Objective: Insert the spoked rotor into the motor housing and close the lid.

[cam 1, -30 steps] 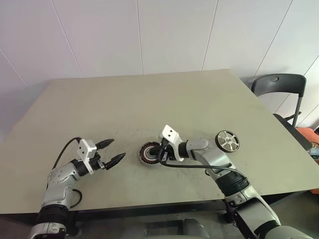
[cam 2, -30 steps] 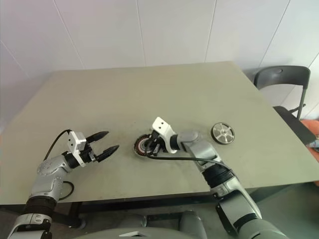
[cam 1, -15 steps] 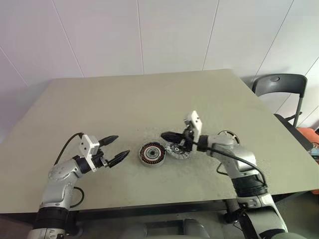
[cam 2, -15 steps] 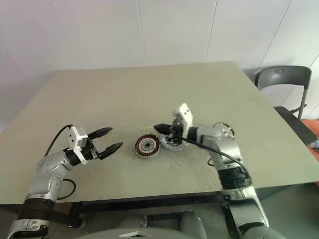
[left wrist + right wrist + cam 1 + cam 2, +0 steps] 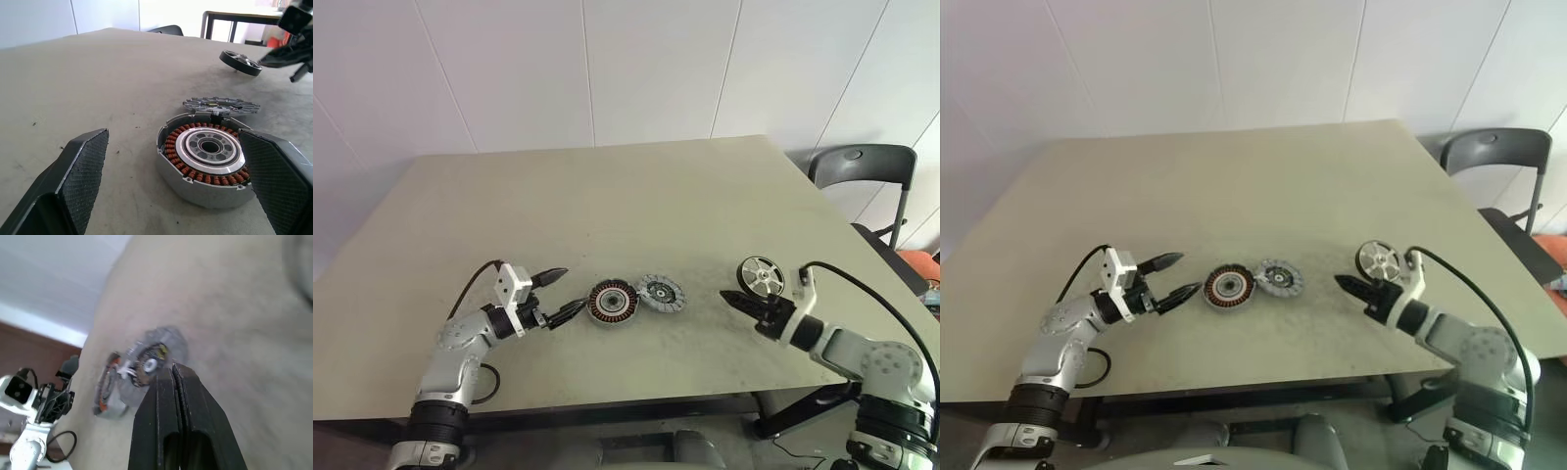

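A: Rotor (image 5: 760, 276) first, because it is what goes in next. It lies tilted on the counter (image 5: 607, 196), off to the robot's right, not yet picked up.

B: Which claw is nearest to it?

A: The right claw (image 5: 732, 297). Its two black fingers are clenched together with nothing between them, as the right wrist view shows, and the tip sits just beside the rotor, on the side facing the middle of the counter.

B: And the left claw (image 5: 564, 291)?

A: Released, fingers spread wide and empty. In the left wrist view they stand either side of the housing (image 5: 208, 156), copper ring upward, but apart from it, not gripping. The lid (image 5: 662, 293) lies tilted just beside the housing on its right, touching it or nearly so, leaving the housing uncovered.

B: So which step is this?

A: My reading: the housing is open and ready, and the fetching of the rotor is about to start. Nothing is inserted yet, and closing comes last.

B: What does the next move need?

A: The right claw would have to open, turn toward the rotor and take it by the rim or a spoke, since it is thin and tilted on the counter. The left claw could close on the housing to steady it.
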Robot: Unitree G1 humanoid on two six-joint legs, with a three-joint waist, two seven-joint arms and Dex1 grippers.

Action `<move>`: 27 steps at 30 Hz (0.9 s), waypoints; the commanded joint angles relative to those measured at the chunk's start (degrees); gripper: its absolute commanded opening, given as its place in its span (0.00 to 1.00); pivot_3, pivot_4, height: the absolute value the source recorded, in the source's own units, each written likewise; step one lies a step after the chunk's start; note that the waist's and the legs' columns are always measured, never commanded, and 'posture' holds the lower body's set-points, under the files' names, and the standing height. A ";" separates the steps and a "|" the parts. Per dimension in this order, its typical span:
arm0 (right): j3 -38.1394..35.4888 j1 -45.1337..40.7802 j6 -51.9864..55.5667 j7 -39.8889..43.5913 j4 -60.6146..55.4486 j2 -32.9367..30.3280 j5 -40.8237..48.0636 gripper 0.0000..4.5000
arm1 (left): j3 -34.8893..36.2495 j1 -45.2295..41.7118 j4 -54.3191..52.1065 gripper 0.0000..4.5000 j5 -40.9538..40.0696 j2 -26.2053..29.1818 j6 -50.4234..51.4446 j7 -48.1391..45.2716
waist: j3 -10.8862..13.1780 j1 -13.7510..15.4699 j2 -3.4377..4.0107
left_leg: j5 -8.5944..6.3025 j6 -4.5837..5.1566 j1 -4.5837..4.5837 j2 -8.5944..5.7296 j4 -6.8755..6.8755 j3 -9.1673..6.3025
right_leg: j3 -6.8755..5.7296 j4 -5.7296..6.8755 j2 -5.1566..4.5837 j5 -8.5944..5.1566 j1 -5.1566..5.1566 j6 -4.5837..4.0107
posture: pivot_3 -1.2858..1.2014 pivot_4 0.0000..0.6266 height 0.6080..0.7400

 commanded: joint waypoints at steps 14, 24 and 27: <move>-18.50 -7.81 0.53 -23.85 10.10 4.11 4.41 0.89 | 0.95 -9.24 8.93 1.00 0.48 0.72 -0.95 -2.74 | 0.01 -0.01 -0.05 | -0.01 0.02 0.52 0.04 0.04 0.10 | 0.01 -0.11 0.02 0.02 0.65 0.05 | 0.52 0.00 1.00; -18.69 -11.14 -4.09 -31.44 13.07 7.78 5.77 0.80 | 1.91 -2.79 -0.59 1.00 -1.02 2.12 0.85 -1.45 | -0.05 -0.58 0.04 | -0.18 0.31 0.79 0.17 -0.08 0.18 | -0.06 -0.90 0.03 0.18 1.19 0.26 | 0.52 0.00 1.00; -18.40 -11.69 -5.09 -31.98 13.66 8.30 6.88 0.62 | 2.03 -1.80 -2.59 1.00 -0.88 2.14 1.41 -0.42 | -0.03 -0.75 0.11 | -0.19 0.33 0.79 0.17 -0.10 0.20 | -0.06 -0.91 0.02 0.18 1.18 0.25 | 0.52 0.00 1.00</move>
